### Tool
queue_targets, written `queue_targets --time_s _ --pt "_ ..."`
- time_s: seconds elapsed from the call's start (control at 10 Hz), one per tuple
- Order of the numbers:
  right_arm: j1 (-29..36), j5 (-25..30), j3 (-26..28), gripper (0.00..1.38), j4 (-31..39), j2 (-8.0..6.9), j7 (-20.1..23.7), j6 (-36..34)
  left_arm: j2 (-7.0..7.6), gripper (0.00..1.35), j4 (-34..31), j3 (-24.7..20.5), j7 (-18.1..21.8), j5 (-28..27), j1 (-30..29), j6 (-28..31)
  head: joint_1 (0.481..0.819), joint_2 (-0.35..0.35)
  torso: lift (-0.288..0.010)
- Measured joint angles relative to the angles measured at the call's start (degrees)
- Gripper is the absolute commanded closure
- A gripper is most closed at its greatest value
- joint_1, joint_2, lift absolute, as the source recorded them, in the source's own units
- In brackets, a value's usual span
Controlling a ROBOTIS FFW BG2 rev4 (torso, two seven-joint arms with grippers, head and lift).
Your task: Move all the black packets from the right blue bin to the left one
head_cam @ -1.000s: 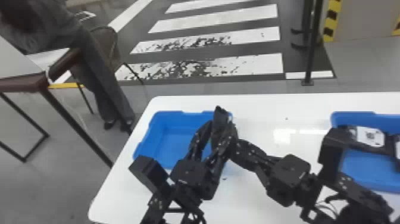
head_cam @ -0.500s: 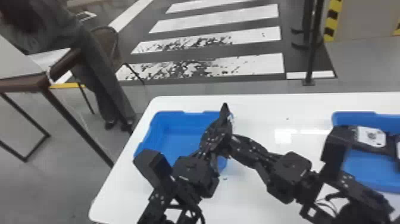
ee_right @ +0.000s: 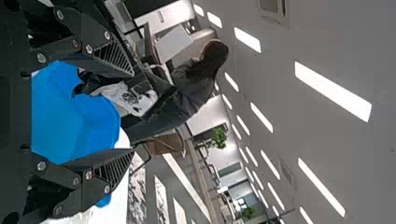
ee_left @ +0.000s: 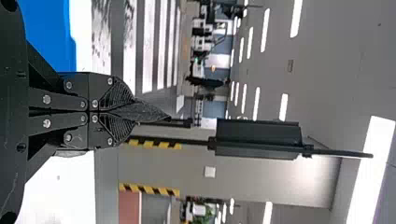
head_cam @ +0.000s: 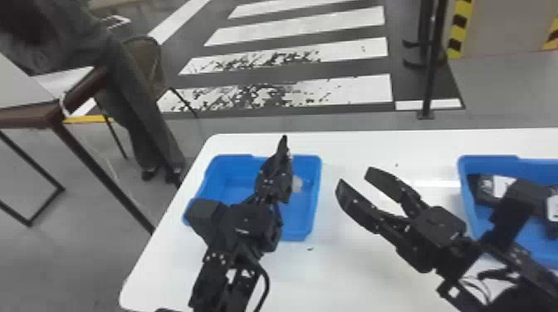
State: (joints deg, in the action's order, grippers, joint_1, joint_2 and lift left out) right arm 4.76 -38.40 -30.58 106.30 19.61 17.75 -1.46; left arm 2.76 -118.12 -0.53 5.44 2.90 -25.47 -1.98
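Black jaws on the left gripper (ee_left: pixel 134 112) are pinched, it seems on a dark packet (ee_left: pixel 145 111) poking straight out ahead; the blue bin (head_cam: pixel 232 188) lies below. The right gripper (head_cam: pixel 354 176), jaws wide, is farther from it.

Beyond the white surface (head_cam: pixel 357 278), white stripes (head_cam: pixel 299 25) crossed dark floor (head_cam: pixel 353 68), top centre; a brown table (head_cam: pixel 29 119) stood left. Strip lights (ee_left: pixel 283 107) lit the ceiling (ee_left: pixel 331 70).

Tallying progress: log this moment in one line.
left gripper: shut, at left bin | right gripper: open, between bins | right bin: black packets inside | transfer: unfinished
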Motion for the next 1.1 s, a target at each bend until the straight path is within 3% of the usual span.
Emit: queue_targets --time_s 0.2,0.3,0.4,0.5,0.7,0.8,1.1 --pt "2.87 1.68 5.24 0.13 1.79 -0.83 0.09 -0.82 -1.11 1.2 15.22 -5.51 -2.21 -12.45 10.21 -4.09 0.695 0.314 -0.14" --pt "3.73 2.26 7.04 0.13 2.46 -1.12 0.09 -0.91 -1.47 0.9 21.27 -8.53 -3.77 -18.61 13.92 -6.18 0.695 0.328 -0.14" --pt "4.41 2.71 8.53 0.13 2.95 -1.38 0.09 -0.94 -1.59 0.36 24.39 -10.75 -4.87 -21.8 15.23 -7.65 0.695 0.336 -0.14" --pt "5.2 3.51 10.61 0.13 3.55 -1.78 0.05 -1.52 -1.62 0.01 25.47 -12.08 -4.19 -20.63 14.97 -7.85 0.695 0.342 -0.14" --pt "6.87 6.19 17.01 0.13 5.05 -3.01 -0.01 -4.27 -1.41 0.18 25.65 -11.34 0.49 -11.17 13.57 -9.47 0.695 0.283 -0.14" --pt "7.18 7.83 20.0 0.13 5.82 -3.56 -0.01 -6.22 -1.03 0.21 25.13 -8.92 3.11 -4.64 12.68 -12.64 0.695 0.253 -0.14" --pt "5.44 14.24 28.03 0.13 7.87 -4.95 0.0 -19.26 -0.98 0.22 9.57 -3.07 4.08 8.57 1.84 -15.2 0.695 0.116 -0.14"
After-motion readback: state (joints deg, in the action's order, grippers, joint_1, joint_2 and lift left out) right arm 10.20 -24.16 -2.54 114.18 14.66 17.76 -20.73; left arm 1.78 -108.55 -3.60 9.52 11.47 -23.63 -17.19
